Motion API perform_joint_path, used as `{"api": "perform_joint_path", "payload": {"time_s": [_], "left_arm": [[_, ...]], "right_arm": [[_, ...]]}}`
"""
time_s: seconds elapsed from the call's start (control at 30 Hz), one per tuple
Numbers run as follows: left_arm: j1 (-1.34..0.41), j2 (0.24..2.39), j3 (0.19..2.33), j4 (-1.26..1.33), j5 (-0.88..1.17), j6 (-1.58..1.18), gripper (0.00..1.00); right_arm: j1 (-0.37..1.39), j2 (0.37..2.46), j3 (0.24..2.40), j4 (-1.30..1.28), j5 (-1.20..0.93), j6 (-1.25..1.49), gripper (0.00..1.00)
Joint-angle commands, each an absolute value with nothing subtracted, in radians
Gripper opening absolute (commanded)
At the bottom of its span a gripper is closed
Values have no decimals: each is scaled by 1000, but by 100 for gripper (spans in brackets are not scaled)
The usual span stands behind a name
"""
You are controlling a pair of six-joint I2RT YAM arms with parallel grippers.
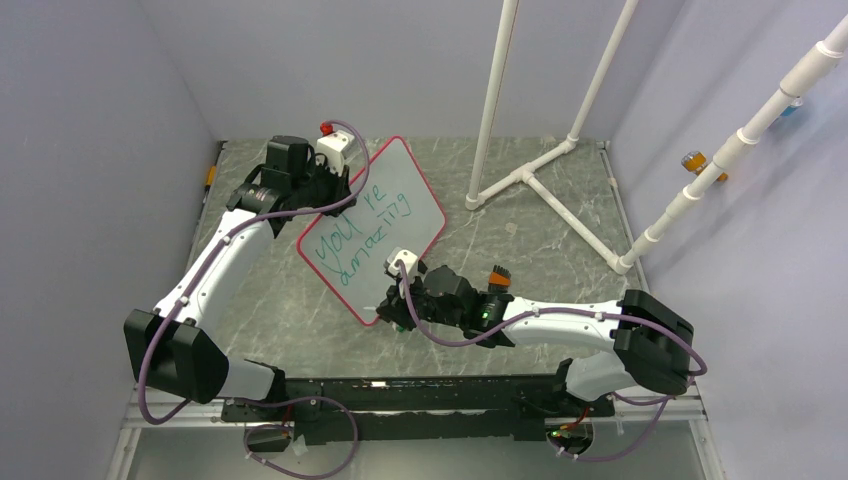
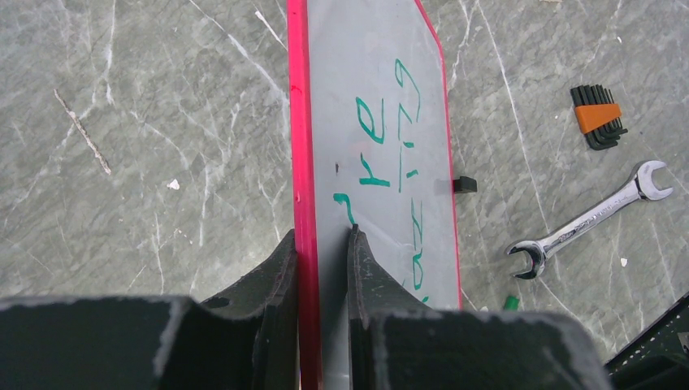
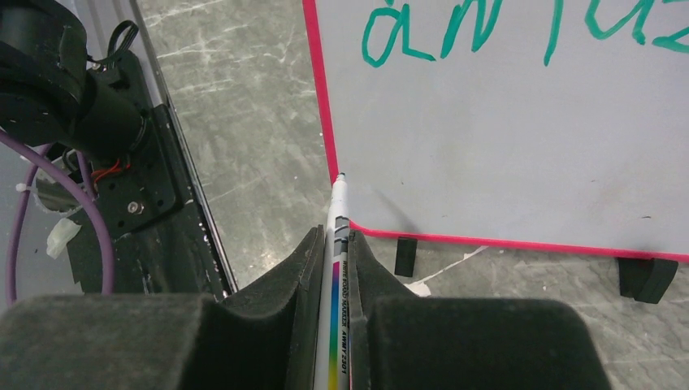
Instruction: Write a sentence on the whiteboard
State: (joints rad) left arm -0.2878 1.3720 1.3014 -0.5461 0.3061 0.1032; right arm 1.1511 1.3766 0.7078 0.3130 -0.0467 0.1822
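Observation:
The whiteboard (image 1: 385, 225), white with a red frame, stands tilted on the table. My left gripper (image 1: 335, 185) is shut on its upper left edge; in the left wrist view the fingers (image 2: 323, 260) clamp the red frame (image 2: 299, 122). Green lettering (image 1: 362, 232) reads "you're" over "amazing". My right gripper (image 1: 400, 300) is shut on a white marker (image 3: 335, 268) with a rainbow stripe. The marker's tip (image 3: 340, 176) is in front of the board's blank lower left corner (image 3: 487, 162), below "amaz" (image 3: 422, 32).
A white PVC pipe frame (image 1: 530, 180) stands at the back right. A wrench (image 2: 589, 219) and an orange-handled hex key set (image 2: 599, 118) lie on the grey marbled table beside the board. The black base rail (image 1: 400, 395) runs along the near edge.

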Motion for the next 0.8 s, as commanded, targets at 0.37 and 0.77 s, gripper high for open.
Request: {"api": "perform_joint_path", "payload": {"time_s": [0.37,0.77], "left_arm": [[-285,1393,1307,-633,157,235,0],[-286,1394,1306,-635,154,237,0]], "right_arm": [[1158,1409,745,402,-5,171,0],[1158,1525,793,451,96,181,0]]}}
